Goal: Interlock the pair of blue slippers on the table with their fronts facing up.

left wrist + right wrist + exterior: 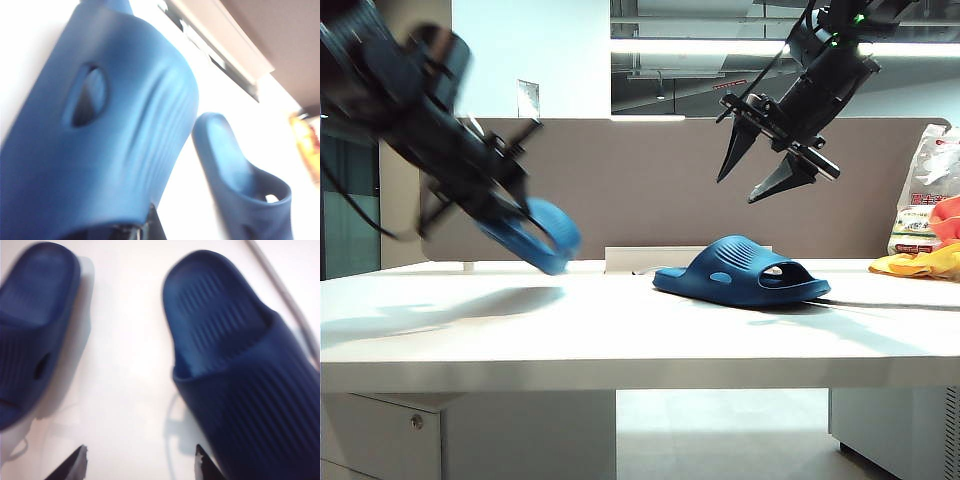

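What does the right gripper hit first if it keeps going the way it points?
Probably the table. The open right gripper hangs high, aimed down, and its wrist view shows bare tabletop between its fingertips, with the resting slipper just beside that line. Depth is unclear, so one finger could clip it.

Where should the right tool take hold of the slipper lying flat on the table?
Grip the ribbed upper strap of the slipper on the table, from above: the open right tool hangs over it, and the strap arches clear of the sole, offering an edge to pinch.
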